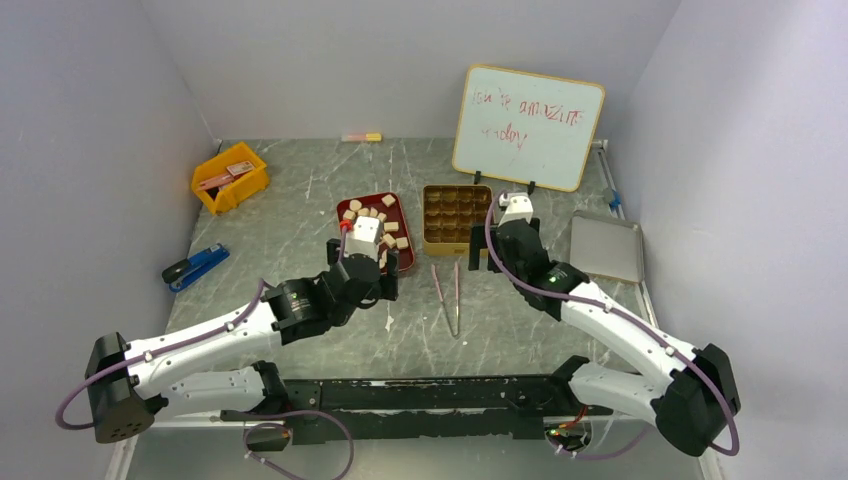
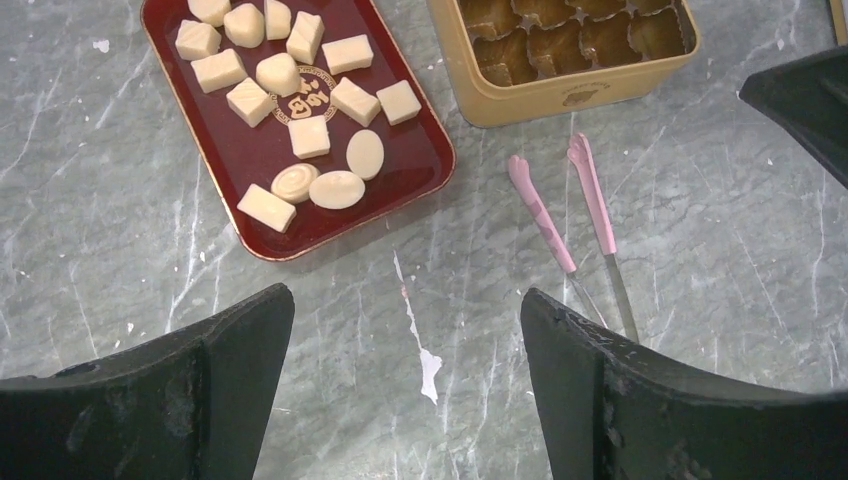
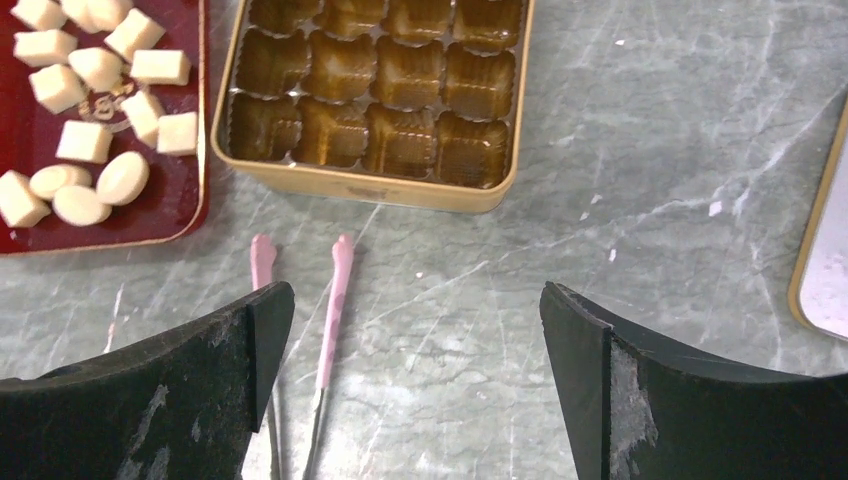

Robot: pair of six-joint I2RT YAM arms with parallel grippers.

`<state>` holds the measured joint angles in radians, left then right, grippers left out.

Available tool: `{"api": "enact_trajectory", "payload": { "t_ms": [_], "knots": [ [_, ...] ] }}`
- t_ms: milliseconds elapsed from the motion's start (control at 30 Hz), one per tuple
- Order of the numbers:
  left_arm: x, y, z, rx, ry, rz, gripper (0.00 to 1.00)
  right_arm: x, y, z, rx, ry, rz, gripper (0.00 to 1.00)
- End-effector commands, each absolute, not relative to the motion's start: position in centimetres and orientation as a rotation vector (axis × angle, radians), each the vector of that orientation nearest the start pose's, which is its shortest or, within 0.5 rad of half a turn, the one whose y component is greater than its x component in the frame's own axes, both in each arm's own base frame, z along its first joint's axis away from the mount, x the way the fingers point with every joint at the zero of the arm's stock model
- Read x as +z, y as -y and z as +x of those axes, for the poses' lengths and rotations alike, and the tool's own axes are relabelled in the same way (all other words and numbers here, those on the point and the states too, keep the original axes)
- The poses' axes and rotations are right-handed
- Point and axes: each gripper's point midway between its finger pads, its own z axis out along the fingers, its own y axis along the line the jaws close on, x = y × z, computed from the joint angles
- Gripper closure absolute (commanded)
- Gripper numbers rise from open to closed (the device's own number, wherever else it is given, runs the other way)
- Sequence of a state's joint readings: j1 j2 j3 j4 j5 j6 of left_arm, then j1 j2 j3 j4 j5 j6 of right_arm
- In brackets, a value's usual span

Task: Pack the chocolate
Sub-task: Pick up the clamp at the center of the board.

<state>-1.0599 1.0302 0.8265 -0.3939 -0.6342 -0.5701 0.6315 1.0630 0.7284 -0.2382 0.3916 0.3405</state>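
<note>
The left arm [image 1: 215, 335] starts low at the near edge and reaches up toward the middle, bent at the elbow. The left end effector [image 2: 405, 330] looks down, its two black fingers [image 2: 215, 370] spread far apart with nothing between them. The right arm [image 1: 620, 325] leans in from the other side. The right end effector [image 3: 415, 320] looks down too, fingers spread wide, holding nothing. The two end effectors sit near each other but do not touch.
</note>
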Motion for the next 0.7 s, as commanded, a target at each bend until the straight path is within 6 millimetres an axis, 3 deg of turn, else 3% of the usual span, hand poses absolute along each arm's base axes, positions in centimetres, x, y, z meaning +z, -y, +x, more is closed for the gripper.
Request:
{"api": "enact_trajectory", "payload": {
  "t_ms": [0,267,667],
  "knots": [
    [20.2,22.4,22.4,-0.345,-2.029,0.108,0.12,16.4,-15.8,27.9,0.232,-2.079,-0.096,0.0],
    [20.1,23.0,22.4,-0.366,-2.02,0.105,0.12,13.4,-18.7,24.3,0.388,-2.127,-0.202,0.0],
    [20.5,23.2,22.3,-0.397,-1.997,0.099,0.13,8.3,-23.2,21.7,0.297,-2.223,-0.367,0.01]
  ]
}}
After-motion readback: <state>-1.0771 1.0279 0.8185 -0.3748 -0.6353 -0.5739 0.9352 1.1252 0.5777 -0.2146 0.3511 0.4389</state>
